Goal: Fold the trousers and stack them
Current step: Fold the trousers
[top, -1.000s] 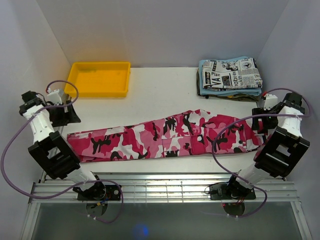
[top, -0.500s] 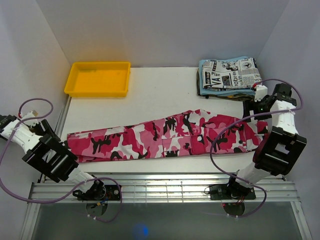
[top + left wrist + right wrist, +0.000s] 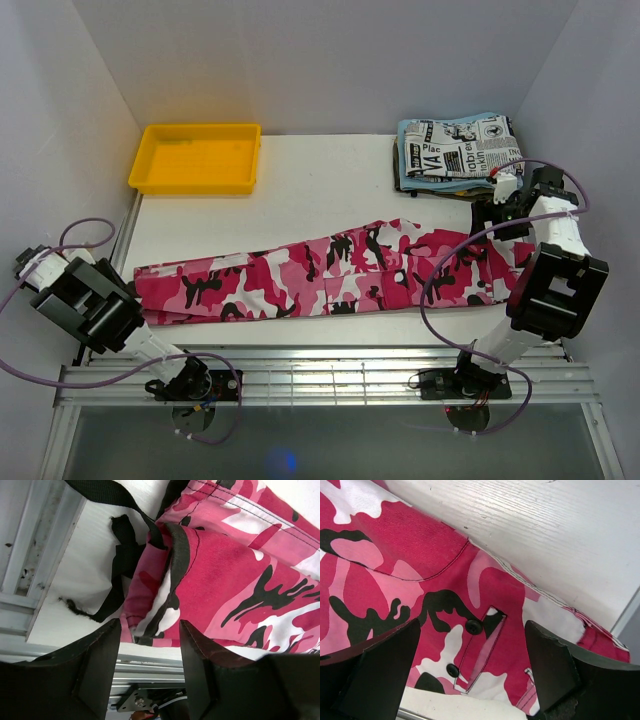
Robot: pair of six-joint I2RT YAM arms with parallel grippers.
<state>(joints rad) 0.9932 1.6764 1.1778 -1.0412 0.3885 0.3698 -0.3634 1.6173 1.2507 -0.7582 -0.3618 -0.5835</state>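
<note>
The pink camouflage trousers [image 3: 330, 275] lie flat across the table, leg ends at the left, waist at the right. My left gripper [image 3: 30, 262] is open, over the table's left end, at the leg ends. In the left wrist view [image 3: 150, 635] its jaws frame the hem [image 3: 170, 580] with black drawstrings, without touching it. My right gripper [image 3: 497, 205] is open above the waist's far right corner. In the right wrist view [image 3: 472, 650] its jaws hang over a buttoned pocket flap [image 3: 480, 645] of the trousers [image 3: 395, 565].
A yellow tray [image 3: 197, 157] stands at the back left. A stack of folded garments, newspaper print [image 3: 460, 145] on top of light blue cloth, lies at the back right. White walls enclose the table. Metal rails [image 3: 330, 375] run along the near edge.
The left arm has swung out and down to the table's left edge, by the leg ends. The right gripper has moved back and inward over the waist corner.
</note>
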